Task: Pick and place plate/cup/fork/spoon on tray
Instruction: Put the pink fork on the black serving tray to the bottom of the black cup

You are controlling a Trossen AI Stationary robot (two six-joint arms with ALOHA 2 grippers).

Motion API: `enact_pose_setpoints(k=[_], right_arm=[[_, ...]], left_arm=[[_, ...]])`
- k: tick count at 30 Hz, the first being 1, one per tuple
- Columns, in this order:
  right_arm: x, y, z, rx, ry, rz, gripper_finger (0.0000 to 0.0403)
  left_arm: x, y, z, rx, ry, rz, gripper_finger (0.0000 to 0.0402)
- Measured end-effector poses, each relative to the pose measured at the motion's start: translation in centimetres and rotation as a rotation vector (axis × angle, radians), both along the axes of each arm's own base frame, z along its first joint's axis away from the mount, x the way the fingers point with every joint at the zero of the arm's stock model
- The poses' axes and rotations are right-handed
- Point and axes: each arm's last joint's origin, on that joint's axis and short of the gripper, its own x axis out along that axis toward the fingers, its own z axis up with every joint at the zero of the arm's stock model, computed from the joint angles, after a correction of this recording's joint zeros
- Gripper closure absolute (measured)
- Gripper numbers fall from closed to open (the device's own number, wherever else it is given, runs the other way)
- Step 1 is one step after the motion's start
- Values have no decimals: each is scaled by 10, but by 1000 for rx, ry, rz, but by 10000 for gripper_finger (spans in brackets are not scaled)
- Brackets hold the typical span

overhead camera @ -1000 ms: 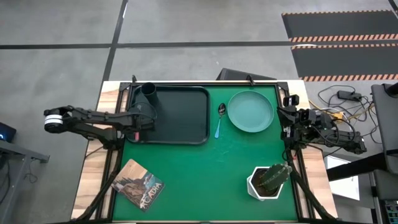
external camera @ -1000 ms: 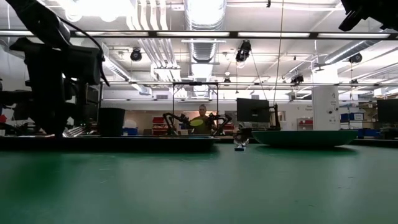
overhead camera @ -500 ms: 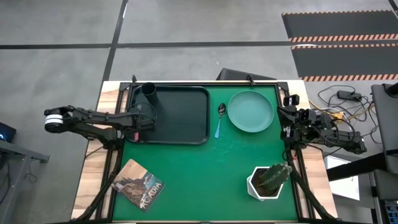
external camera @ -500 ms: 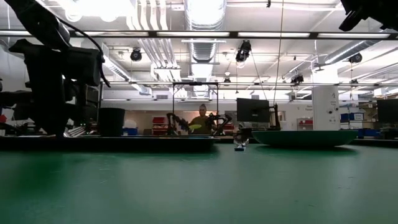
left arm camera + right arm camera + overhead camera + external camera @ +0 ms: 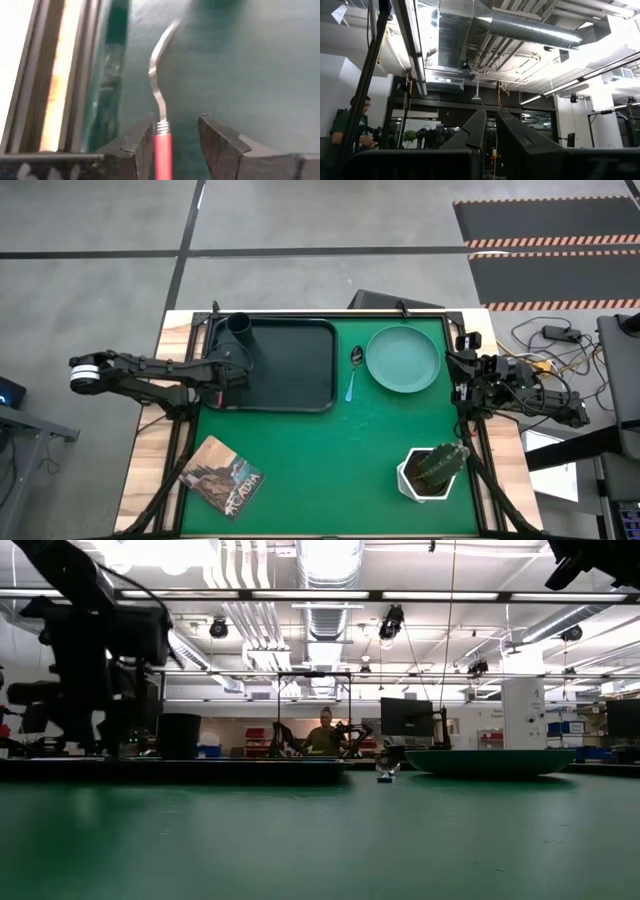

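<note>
Fork (image 5: 161, 125) placement is the step in hand. In the left wrist view the left claw (image 5: 175, 142) has its jaws apart, and the pink-red handle sits between them, close against one finger, with the tines curving away over a dark surface. I judge this is the release onto the tray (image 5: 290, 365); whether the fork already rests on it I cannot tell. The cup (image 5: 240, 330) stands in a far corner of the tray. The plate (image 5: 403, 359) and the spoon (image 5: 353, 370) lie on the desk (image 5: 330, 470) beside the tray. Next the left arm should lift clear without dragging the fork. It reaches in low from the side. The right claw (image 5: 490, 132) waits at the desk's right edge, jaws together, pointing upward.
</note>
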Motion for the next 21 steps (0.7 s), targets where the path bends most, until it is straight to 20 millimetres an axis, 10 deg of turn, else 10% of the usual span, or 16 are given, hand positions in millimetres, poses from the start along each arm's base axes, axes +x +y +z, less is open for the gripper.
enact_pose_setpoints(k=[10,21], right_arm=[[0,0,0,2,-2,1,371],[1,2,29,66,164,129,371]], left_arm=[[31,0,75,107,-186,-382,260],[64,-48,116,541,-739,-1585,260]])
